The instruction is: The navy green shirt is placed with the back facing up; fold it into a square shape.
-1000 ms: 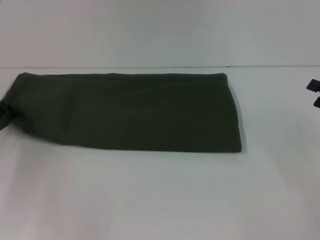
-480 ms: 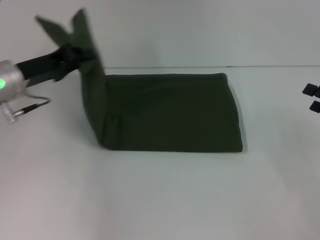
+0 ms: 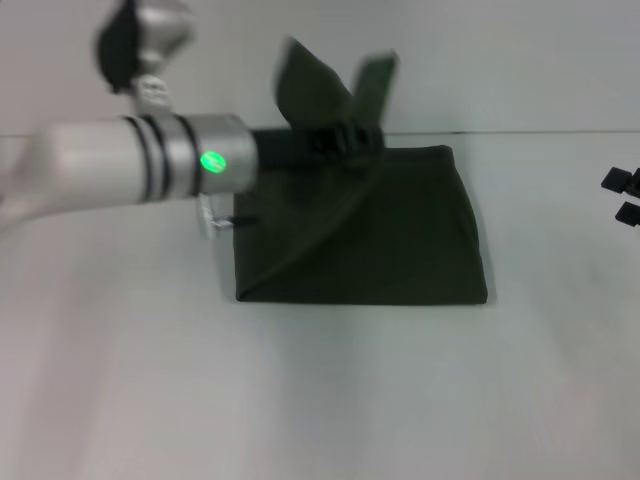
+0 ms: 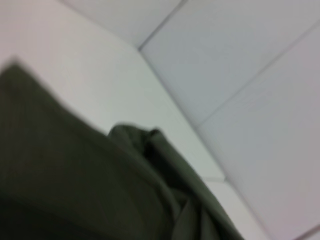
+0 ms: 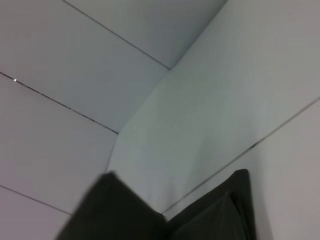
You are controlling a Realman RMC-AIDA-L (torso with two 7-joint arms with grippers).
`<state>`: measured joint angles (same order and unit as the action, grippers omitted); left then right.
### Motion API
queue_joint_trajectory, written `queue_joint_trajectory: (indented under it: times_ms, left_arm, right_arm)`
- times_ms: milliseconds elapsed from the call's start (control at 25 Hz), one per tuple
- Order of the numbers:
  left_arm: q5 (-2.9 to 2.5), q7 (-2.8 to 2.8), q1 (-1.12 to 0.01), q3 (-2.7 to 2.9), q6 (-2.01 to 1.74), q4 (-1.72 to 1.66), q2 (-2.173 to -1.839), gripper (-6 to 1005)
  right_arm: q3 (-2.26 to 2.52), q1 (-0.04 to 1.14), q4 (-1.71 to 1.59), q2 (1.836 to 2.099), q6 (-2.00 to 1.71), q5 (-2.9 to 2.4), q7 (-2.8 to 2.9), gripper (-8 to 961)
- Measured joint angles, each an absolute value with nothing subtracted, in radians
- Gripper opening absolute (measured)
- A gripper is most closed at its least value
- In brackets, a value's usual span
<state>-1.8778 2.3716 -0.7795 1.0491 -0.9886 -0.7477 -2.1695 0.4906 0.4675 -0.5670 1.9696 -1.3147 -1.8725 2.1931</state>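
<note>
The navy green shirt (image 3: 400, 240) lies on the white table as a folded dark olive band, plain side up. Its left end is lifted off the table and carried over the middle of the rest. My left gripper (image 3: 362, 138) is shut on that raised end, near the shirt's far edge, with cloth flaring up above the fingers. Olive cloth (image 4: 75, 190) fills the lower part of the left wrist view. My right gripper (image 3: 625, 196) hangs at the right edge of the head view, clear of the shirt, its two dark fingertips apart. A dark corner of the shirt (image 5: 225, 215) shows in the right wrist view.
The white table (image 3: 330, 400) stretches bare in front of the shirt and to its left. A seam in the table runs just behind the shirt's far edge.
My left arm has swept from the left edge to the right, lifting the shirt's left end and carrying it over the middle. The part lying flat is now much shorter. The right gripper has barely moved.
</note>
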Motion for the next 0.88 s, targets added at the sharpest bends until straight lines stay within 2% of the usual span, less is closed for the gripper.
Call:
queue_joint_trajectory:
  times_ms: [280,440,560,720,880]
  left_arm:
    - [-1.837,2.248,-0.883,1.303,-0.872,-0.628,-2.174,43]
    - [-1.838,2.219,-0.88,1.442,-0.898,-0.693,-2.172,188]
    - [-1.842,2.209,-0.823,1.453,-0.949,-0.802,-2.167,255]
    - [-1.797,2.195,-0.676,1.331,-1.017,-0.975,-2.168,345]
    - [-1.709,2.298,-0.594,1.116,-1.063,-0.96,-2.163,458]
  right_arm:
    - [0.496,0.472,-0.556,1.97,-1.311,-1.876,2.192,817]
    - [0.499,0.473,-0.556,1.97,-1.298,-1.877,2.191,817]
    - [0.5,0.473,-0.555,1.969,-1.294,-1.878,2.191,817]
    - [0.502,0.473,-0.555,1.966,-1.294,-1.88,2.19,817]
    - [0.529,0.487,-0.555,1.953,-1.291,-1.914,2.197,817]
